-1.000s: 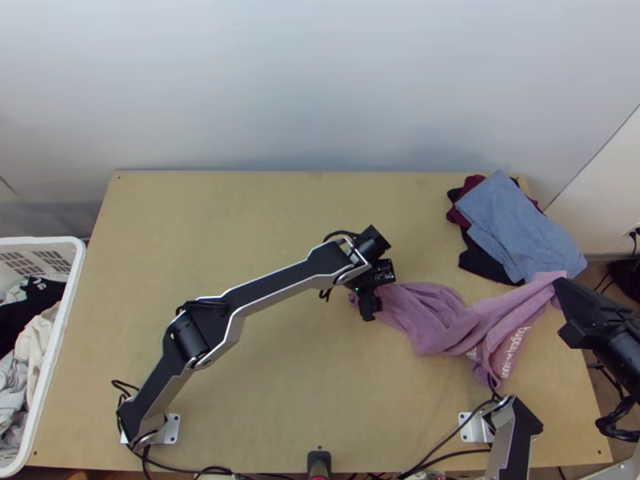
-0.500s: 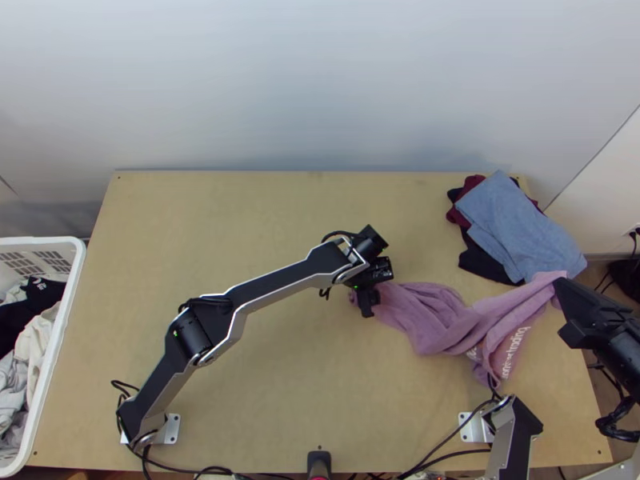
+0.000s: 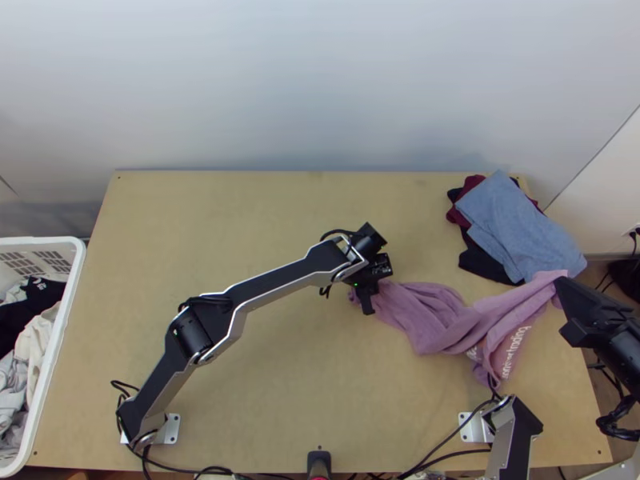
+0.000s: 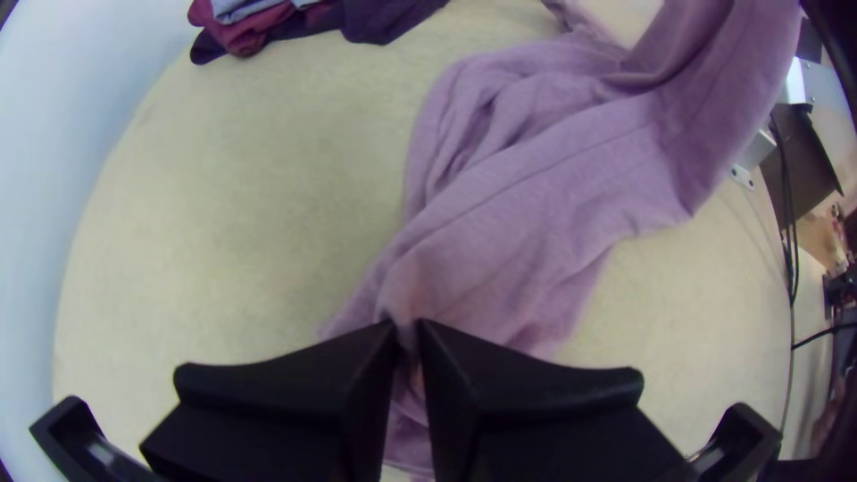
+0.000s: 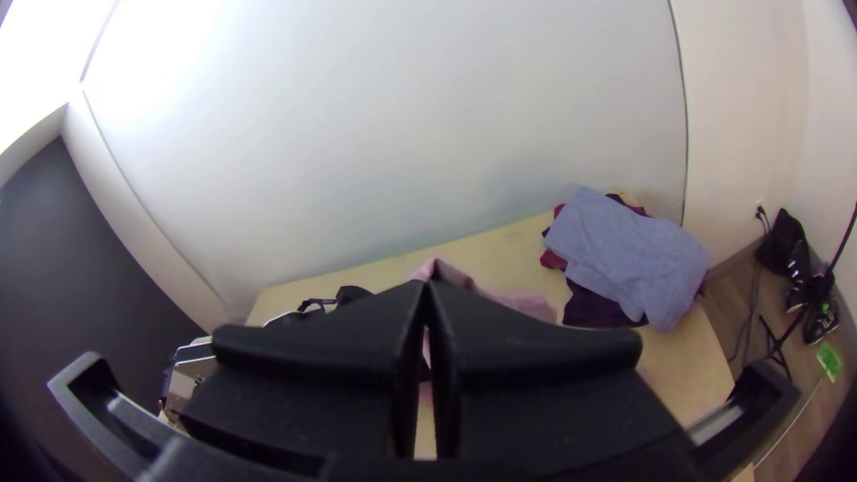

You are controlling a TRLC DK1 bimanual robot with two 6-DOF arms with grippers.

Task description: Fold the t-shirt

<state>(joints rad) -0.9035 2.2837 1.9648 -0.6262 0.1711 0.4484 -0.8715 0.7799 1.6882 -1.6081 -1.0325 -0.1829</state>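
- Left end effector, clenched on one end of the bunched t-shirt, right of centre on the desk!
- Right end effector grips the other end, by the right edge.
- Long axis spans the pair, each at its own end; pulling apart looks likely.
- Basket, past the left edge: jumbled clothes.

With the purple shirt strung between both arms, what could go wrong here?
The shirt lies bunched rather than spread, so a fold made now might come out crooked. The left pincer grips a gathered bit at its tips, which may slip under a pull. The right pincer holds its end beside the blue garment, so a sweep that way could drag it.
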